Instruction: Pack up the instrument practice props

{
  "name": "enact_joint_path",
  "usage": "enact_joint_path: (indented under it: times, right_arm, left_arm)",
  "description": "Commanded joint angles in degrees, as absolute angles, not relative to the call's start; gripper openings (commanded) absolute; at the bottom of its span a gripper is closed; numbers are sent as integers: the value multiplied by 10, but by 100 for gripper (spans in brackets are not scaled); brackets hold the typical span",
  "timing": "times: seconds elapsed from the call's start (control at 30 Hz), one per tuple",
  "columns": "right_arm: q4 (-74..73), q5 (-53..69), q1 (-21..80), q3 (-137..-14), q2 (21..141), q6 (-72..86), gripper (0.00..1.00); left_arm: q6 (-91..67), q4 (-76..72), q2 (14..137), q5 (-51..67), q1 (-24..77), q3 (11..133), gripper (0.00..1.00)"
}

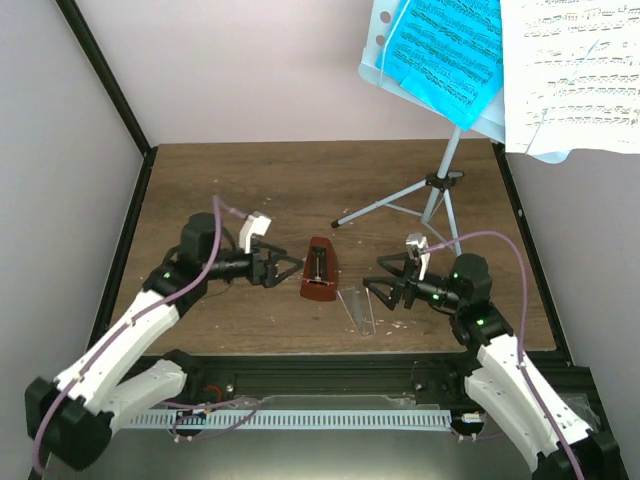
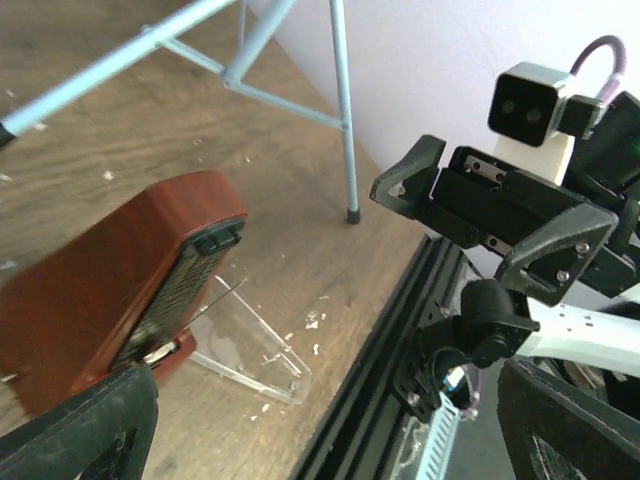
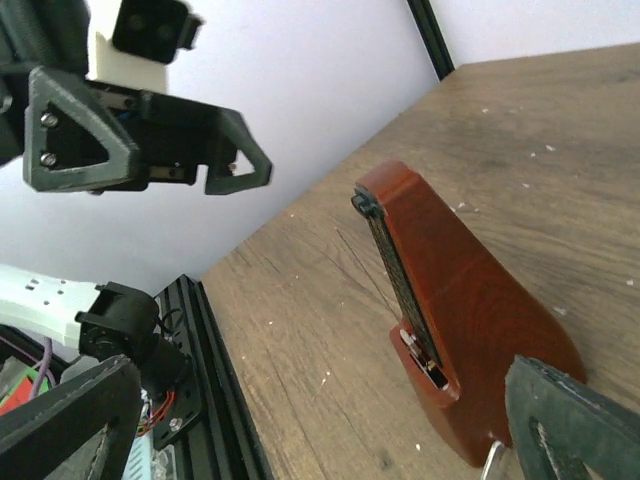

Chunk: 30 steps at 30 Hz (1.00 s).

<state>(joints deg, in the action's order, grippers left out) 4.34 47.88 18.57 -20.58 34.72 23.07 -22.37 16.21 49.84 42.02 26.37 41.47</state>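
Observation:
The red-brown pyramid metronome (image 1: pixel 319 270) stands on the wooden table between my grippers, and its clear cover (image 1: pixel 358 306) lies flat beside it. My left gripper (image 1: pixel 289 270) is open and empty just left of the metronome. My right gripper (image 1: pixel 377 276) is open and empty just right of the cover. The pale blue music stand (image 1: pixel 372 62) on its silver tripod (image 1: pixel 438 190) stands at the back right, holding a blue sheet (image 1: pixel 440 45) and a white sheet (image 1: pixel 570 70). The left wrist view shows the metronome (image 2: pixel 120 280), the cover (image 2: pixel 245 345) and my left gripper (image 2: pixel 330 440). The right wrist view shows the metronome (image 3: pixel 460 320) and my right gripper (image 3: pixel 320 440).
A black frame rail (image 1: pixel 330 372) runs along the table's near edge. Black posts and pale walls bound the left (image 1: pixel 100 70) and right sides. A tripod leg (image 1: pixel 385 203) stretches toward the table's middle. Small white flecks lie on the wood.

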Motion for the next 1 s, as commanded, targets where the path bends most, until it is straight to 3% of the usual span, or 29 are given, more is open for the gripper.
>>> enact_joint_path:
  times: [0.0, 0.27, 0.43, 0.77, 0.97]
  right_arm:
    - [152, 473, 201, -194, 368, 214, 100]
    - [388, 447, 241, -201, 525, 151, 100]
    - [467, 465, 271, -257, 666, 70, 100]
    - [492, 468, 295, -335, 814, -29, 100]
    - [495, 497, 296, -353, 857, -47, 100]
  left_arm:
    - [-217, 185, 588, 416, 297, 495, 94]
    - [-198, 166, 714, 411, 300, 583, 92]
    - [-176, 158, 769, 415, 298, 588, 80]
    - [-253, 61, 799, 502, 246, 539, 54]
    - [-260, 50, 812, 519, 237, 537, 52]
